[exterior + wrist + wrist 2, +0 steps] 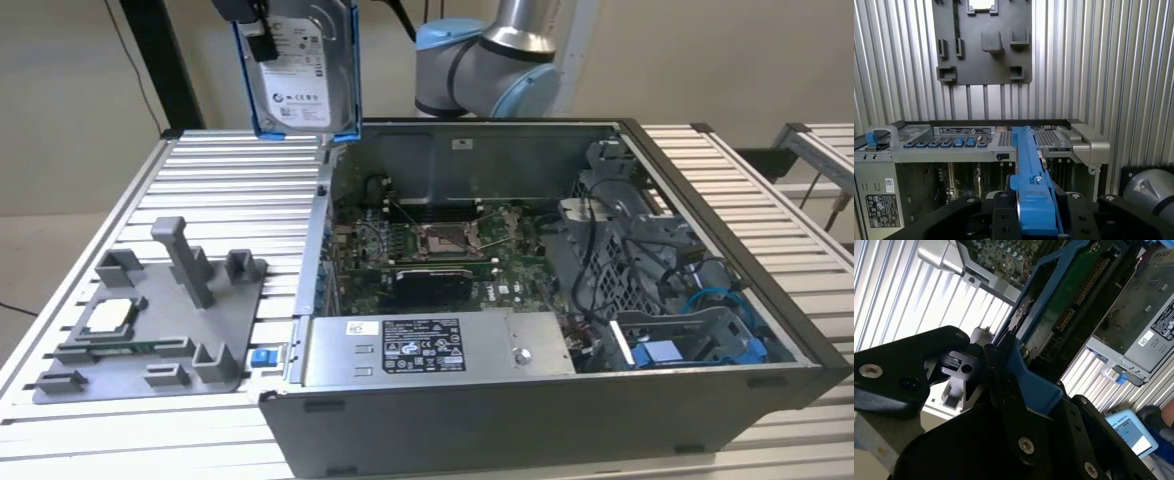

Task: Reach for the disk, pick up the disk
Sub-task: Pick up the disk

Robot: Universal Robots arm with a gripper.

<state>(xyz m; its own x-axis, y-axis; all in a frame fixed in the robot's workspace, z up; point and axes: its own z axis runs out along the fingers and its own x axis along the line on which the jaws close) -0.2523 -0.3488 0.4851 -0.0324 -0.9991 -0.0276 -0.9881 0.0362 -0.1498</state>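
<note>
Under everything, table: slatted aluminium, carries all the rest.
computer case: lid off, takes the table's middle and the exterior view's right side; board and cables exposed.
power supply: along the case's near wall; a small white sticker and a large black label, print too small to read.
fixture plate: grey, at the table's near corner on the exterior view's left.
disk: off the table, upright in the air over its far edge, by the case's far corner; white label faces the camera, text not legible; top cut off.
gripper: fingers clamped on the disk's blue rail in both wrist views.
chip: lies on the fixture plate.
</note>
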